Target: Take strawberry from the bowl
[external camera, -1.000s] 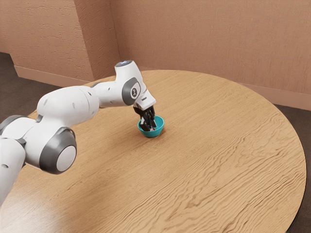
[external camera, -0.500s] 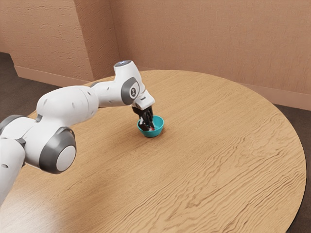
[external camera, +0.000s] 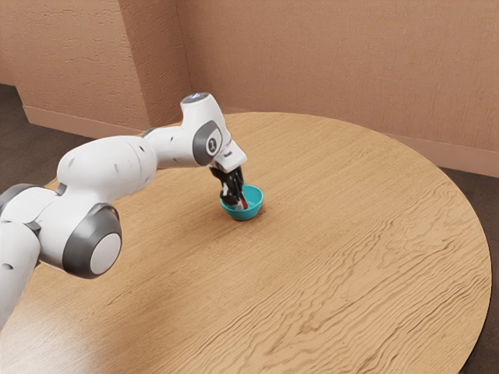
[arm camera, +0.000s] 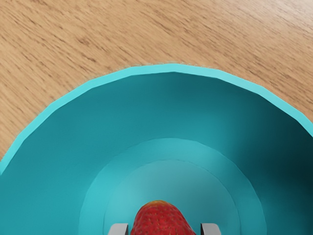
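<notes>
- At the exterior view's left, you have the big white arm. It reaches over the round wood table.
- Next, you can see a round dark badge on the arm. Its mark is too small for you to read.
- Then comes your black gripper, tipped, with its ends down in the blue-green bowl. Its jaws are clamped on the strawberry, one at each side.
- The strawberry is inside the bowl's rim, between the fingertips. Its round, thin end has a yellow spot and points out past the fingertips, toward the bowl's side. The rest is cut off, so you can't be sure which way its long side runs.
- The exterior view gives you the arm, the tan wall and a bit of red by the fingertips. The wrist view gives you the yellow spot and the rings in the bowl's floor.
</notes>
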